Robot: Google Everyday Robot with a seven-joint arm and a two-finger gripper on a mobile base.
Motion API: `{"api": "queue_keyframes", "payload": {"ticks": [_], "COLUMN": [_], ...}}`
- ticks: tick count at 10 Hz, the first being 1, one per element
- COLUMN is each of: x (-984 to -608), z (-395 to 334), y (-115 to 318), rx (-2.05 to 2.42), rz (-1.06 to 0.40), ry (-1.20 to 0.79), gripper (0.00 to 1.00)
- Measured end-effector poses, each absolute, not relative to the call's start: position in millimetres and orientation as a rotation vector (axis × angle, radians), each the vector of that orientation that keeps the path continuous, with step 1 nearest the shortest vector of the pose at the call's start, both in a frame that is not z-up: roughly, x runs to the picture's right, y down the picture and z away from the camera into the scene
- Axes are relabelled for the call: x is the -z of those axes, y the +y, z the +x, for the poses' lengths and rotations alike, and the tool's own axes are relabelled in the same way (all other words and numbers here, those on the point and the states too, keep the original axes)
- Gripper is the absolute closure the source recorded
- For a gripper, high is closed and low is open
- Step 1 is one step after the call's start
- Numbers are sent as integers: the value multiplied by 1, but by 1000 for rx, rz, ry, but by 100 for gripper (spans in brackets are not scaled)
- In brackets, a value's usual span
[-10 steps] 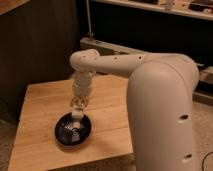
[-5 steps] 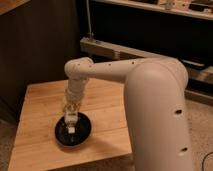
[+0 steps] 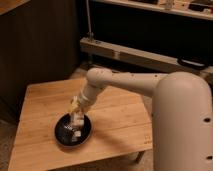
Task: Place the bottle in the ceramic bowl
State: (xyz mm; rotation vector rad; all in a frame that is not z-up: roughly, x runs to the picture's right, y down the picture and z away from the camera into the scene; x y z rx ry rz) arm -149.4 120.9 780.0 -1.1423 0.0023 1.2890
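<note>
The glossy black ceramic bowl sits on the wooden table, near its front left. My gripper reaches down from the white arm and hangs right over the bowl's middle. A whitish, slim shape shows at the gripper's tip, above the bowl. I cannot tell whether it is the gripper's own fingers or something else, or whether the gripper holds anything.
The big white arm body fills the right foreground and hides the table's right front corner. A dark wooden wall stands behind the table at the left. A low metal shelf rail runs behind at the right.
The gripper came down a little above the bowl; I cannot tell whether it has begun to open. The arm's elbow joint has since shifted a little to the right.
</note>
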Motion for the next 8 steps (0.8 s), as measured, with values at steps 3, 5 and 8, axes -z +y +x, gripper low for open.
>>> {"api": "queue_keyframes", "payload": {"ticks": [3,5,8], "x": [-782,-782,-782], "z": [-146,-145,-146], "y": [121,121,121], "rx": [-1303,-1305,-1303], "rz": [-1173,-1173,-1174], "ry": [-47,-47,-48], "gripper": [36,36,36]}}
